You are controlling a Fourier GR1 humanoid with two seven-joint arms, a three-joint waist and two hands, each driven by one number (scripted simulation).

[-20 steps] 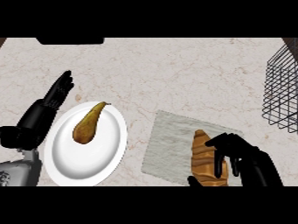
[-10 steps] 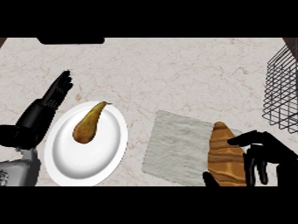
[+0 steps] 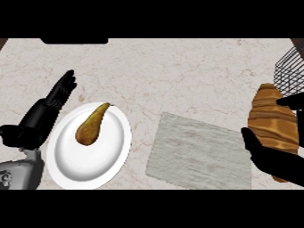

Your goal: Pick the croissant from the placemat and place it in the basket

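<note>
Now grips the croissant (image 3: pixel 271 118) in the right hand (image 3: pixel 289 169), fingers and thumb curled round it. Has carried it off the placemat (image 3: pixel 197 153), rightward, near the basket (image 3: pixel 299 71) but not yet over it. Leaves only the final reach and release. Keeps the left hand (image 3: pixel 46 111) open beside the plate (image 3: pixel 108 153).

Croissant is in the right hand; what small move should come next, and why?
Probably carry the right hand away and rightward toward the basket: the croissant it holds is clear of the placemat but beside the basket's wire wall, not over it.
</note>
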